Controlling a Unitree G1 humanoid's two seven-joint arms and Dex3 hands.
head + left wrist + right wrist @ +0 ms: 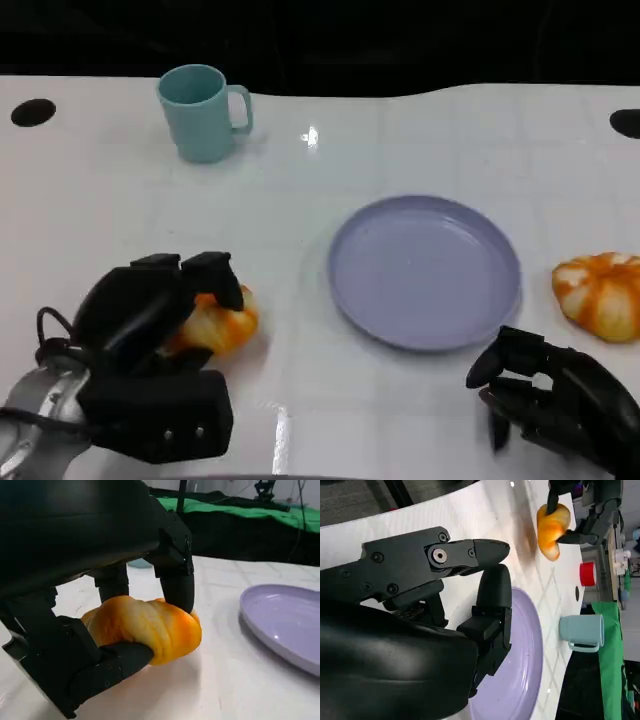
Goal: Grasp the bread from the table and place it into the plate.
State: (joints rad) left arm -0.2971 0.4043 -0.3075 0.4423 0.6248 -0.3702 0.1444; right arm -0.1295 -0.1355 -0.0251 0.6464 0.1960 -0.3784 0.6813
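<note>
Bread (215, 322) on the white table (120, 220), left of the lavender plate (425, 270), well apart from it. Left hand (150, 315) grips the bread, fingers (177, 587) over the top, thumb under its near side. Right hand (555, 395) near the plate's front edge, fingers closed, holding nothing. Second orange loaf (600, 293) right of plate. Teal mug (203, 112) far back.
</note>
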